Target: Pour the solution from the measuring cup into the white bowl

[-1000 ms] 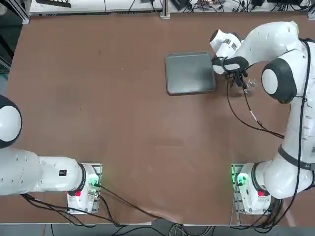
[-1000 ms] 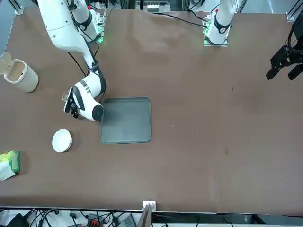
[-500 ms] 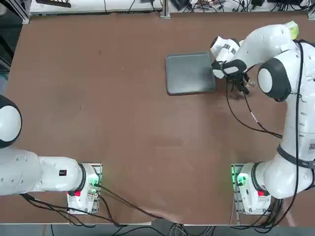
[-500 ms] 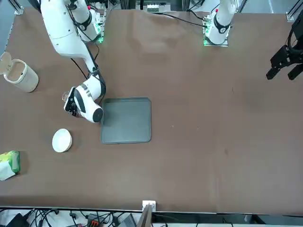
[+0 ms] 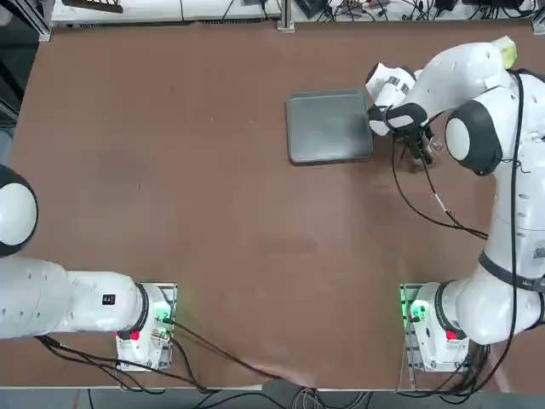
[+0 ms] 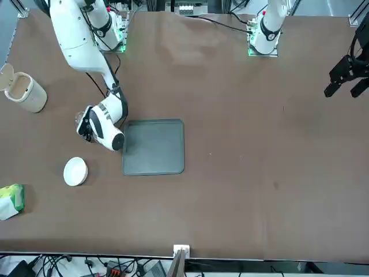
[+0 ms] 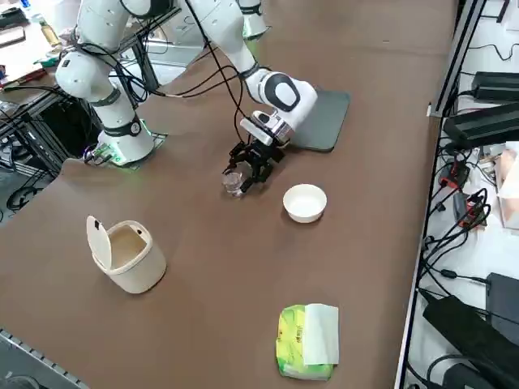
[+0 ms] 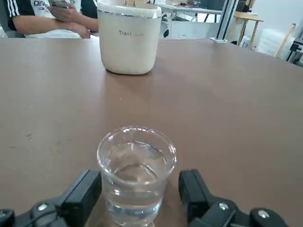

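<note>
Measuring cup (image 8: 137,189) between the spread fingers of the low, sideways-reaching right gripper (image 8: 140,194).

Open cream trash bin (image 7: 134,261), green-and-white wipes pack (image 7: 307,342); dark grey tray (image 5: 329,127); brown table (image 5: 213,213)

Measuring cup (image 8: 136,179): small, clear, colourless, round-rimmed; clear liquid inside; upright on the tabletop (image 7: 219,275), above centre in the right side view. White bowl (image 7: 305,203): small, round, plain, glossy; upright, open side up; just right of centre in the right side view, left part of the front view.
</note>
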Available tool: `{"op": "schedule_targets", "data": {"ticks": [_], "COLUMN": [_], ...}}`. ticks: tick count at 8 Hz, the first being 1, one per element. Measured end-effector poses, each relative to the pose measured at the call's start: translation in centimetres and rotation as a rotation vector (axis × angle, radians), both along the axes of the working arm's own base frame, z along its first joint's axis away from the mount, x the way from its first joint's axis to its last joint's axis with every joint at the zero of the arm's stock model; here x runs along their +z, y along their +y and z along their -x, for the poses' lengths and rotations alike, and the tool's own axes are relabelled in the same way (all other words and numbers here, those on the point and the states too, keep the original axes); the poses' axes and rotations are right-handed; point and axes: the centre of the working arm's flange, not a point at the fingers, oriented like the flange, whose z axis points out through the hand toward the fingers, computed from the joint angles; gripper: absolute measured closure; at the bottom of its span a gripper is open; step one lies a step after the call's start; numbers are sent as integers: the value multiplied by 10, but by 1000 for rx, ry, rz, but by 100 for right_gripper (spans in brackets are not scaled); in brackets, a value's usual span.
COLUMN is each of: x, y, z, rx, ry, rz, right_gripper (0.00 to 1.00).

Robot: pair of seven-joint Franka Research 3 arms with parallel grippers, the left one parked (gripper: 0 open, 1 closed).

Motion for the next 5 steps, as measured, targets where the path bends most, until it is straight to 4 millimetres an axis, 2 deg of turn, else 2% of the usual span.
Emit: {"op": "schedule_targets", "data": {"ticks": [3,5], "x": [-5,-10], "y": [-2,-5], "z": [-1,-2], "rx": [3,5], "ry": [-15,-13], "rz": [25,37], "right_gripper": [0,4]}}
